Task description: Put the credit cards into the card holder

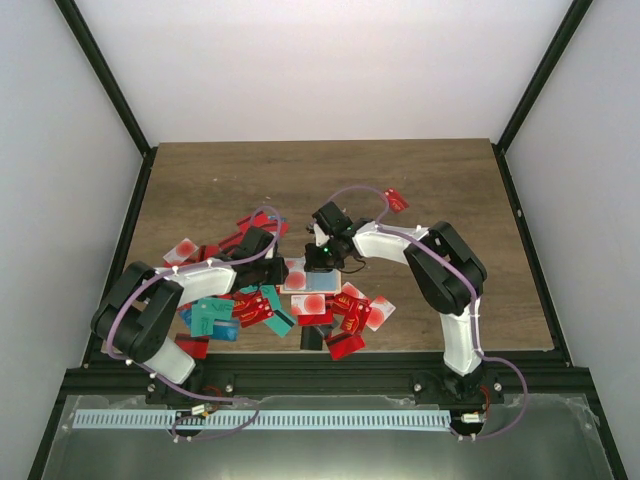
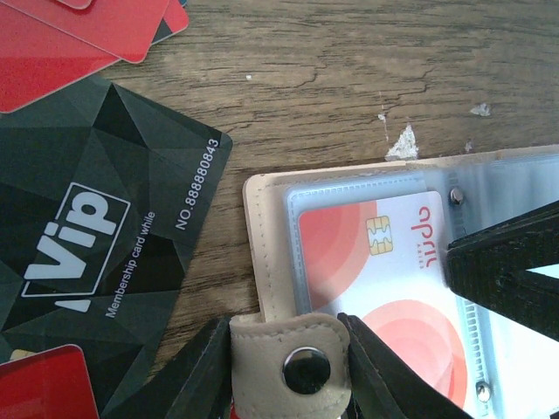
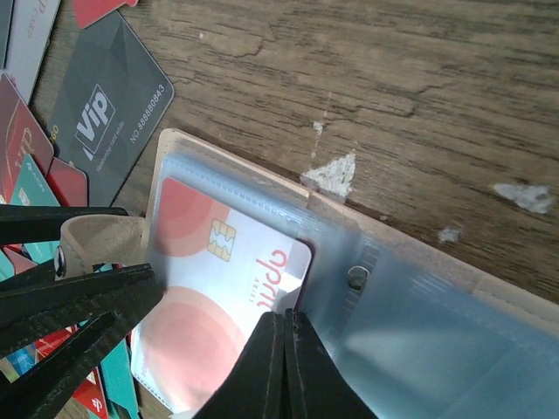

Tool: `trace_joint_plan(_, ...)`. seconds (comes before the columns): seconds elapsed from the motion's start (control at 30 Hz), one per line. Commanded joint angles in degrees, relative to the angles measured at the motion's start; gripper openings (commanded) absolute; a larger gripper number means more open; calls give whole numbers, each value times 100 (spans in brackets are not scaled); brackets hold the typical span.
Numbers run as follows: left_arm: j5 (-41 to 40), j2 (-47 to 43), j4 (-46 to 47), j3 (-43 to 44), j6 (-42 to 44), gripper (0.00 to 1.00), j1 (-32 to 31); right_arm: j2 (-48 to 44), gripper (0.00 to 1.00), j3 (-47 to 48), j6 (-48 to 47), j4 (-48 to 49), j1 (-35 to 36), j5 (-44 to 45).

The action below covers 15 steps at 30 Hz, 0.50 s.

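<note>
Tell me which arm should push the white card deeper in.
Probably right: its shut end effector sits at the card edge; the left end effector grips the card holder tab.

Black card [image 2: 105,218]: "Vip", "NO.88880843", "Membership card while"; white card's [image 2: 367,253] word illegible.

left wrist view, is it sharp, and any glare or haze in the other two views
Left wrist: sharp, the print on the black vip card reads clearly, no glare. Right wrist: the clear sleeve of the card holder looks milky. Top external: soft even light, faint shadows, credit cards too small to read.
</note>
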Motion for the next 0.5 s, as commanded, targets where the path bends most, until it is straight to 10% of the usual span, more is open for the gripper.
trace_joint_plan(0.0, 63, -79, -53, 114, 105, 34, -2, -14, 1, 180, -34, 112, 93, -244)
trace_joint_plan(0.47, -717, -1150, -1410, 688, 33, 42, -2, -1845, 5, -369, -306, -307, 77, 531)
